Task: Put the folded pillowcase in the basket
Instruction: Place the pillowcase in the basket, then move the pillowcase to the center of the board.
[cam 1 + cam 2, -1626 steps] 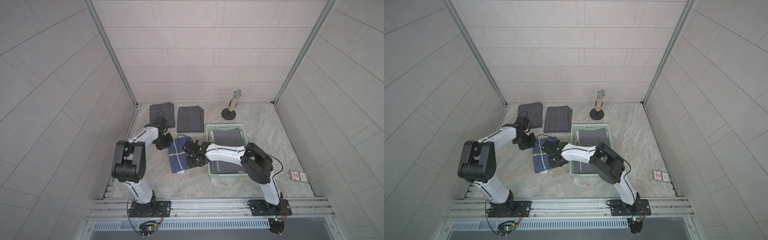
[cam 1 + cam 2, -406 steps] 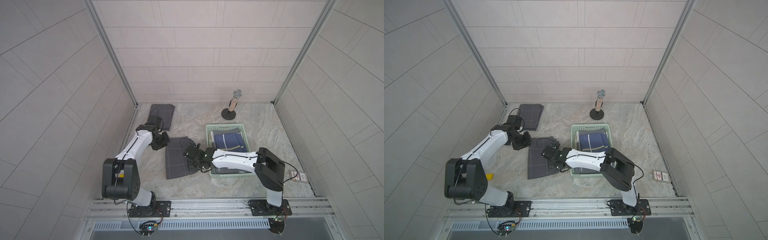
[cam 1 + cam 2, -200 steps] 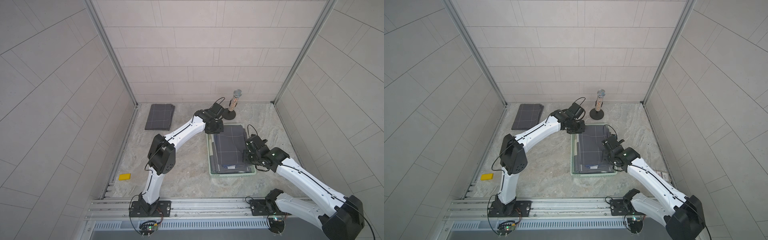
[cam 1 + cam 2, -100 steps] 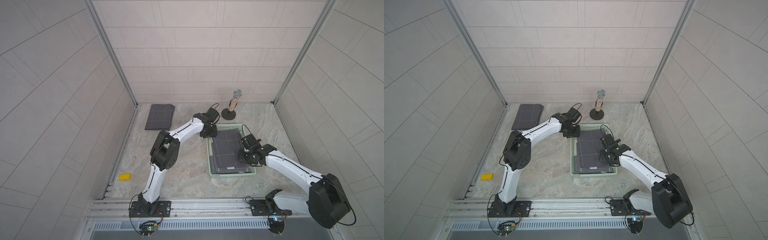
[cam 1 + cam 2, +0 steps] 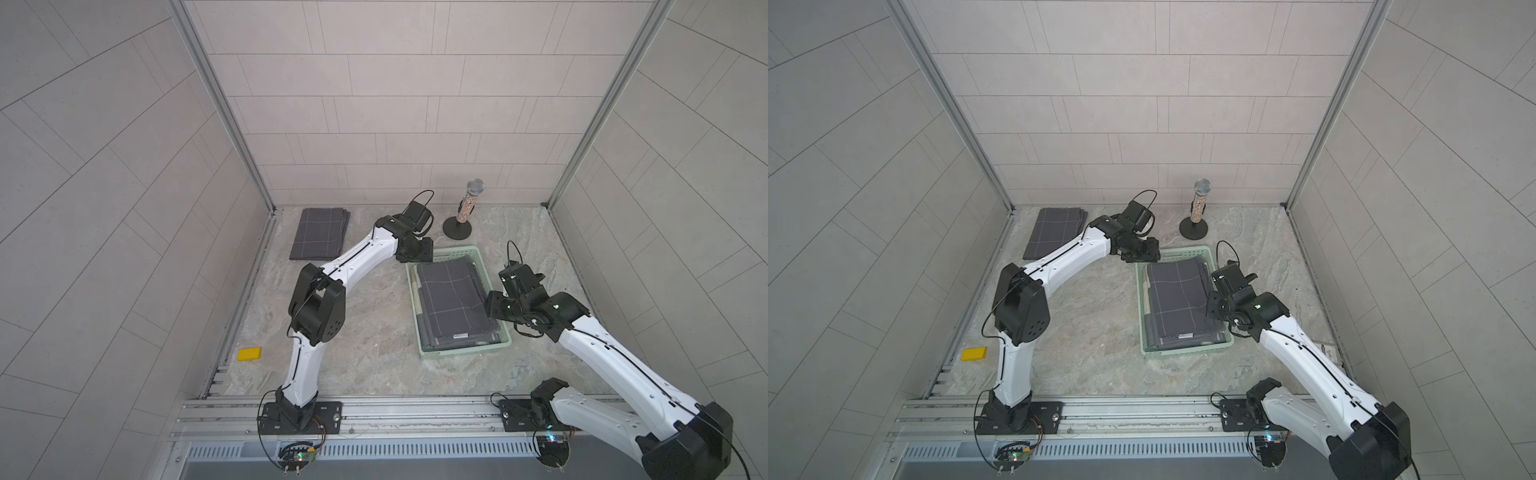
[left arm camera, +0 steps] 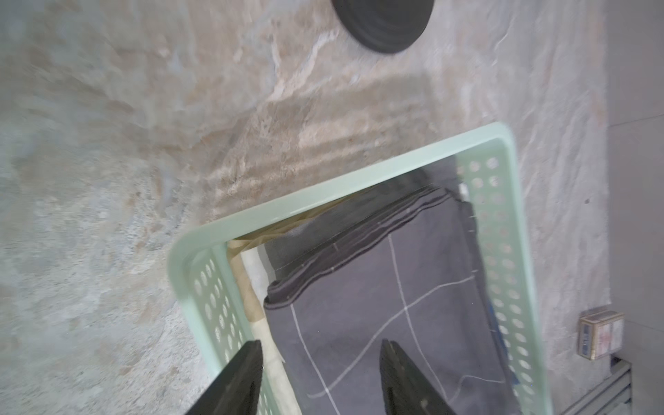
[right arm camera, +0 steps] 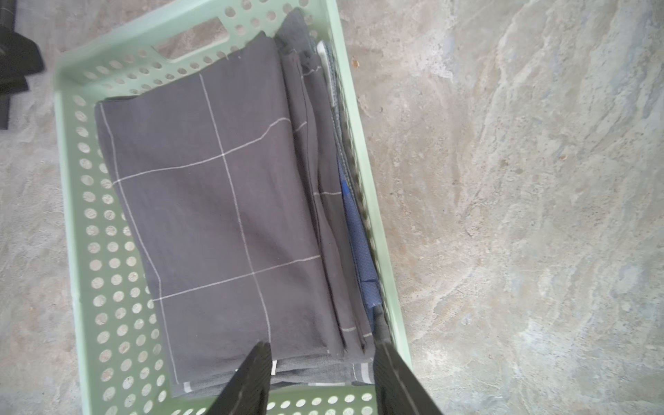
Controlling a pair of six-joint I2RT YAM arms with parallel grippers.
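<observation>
Folded pillowcase [image 5: 451, 297] sits flat inside the basket [image 5: 465, 350], pretty much right below both sets of spread, empty jaws. Best bet: left gripper [image 6: 320, 345] and right gripper [image 7: 321, 346] lift straight up so no fingertip snags cloth.

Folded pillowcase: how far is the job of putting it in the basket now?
Done: the grey checked pillowcase lies flat in the mint-green basket, on other folded cloths. In hand: nothing; left gripper and right gripper are open, empty. Left: probably only to pull both grippers back.
</observation>
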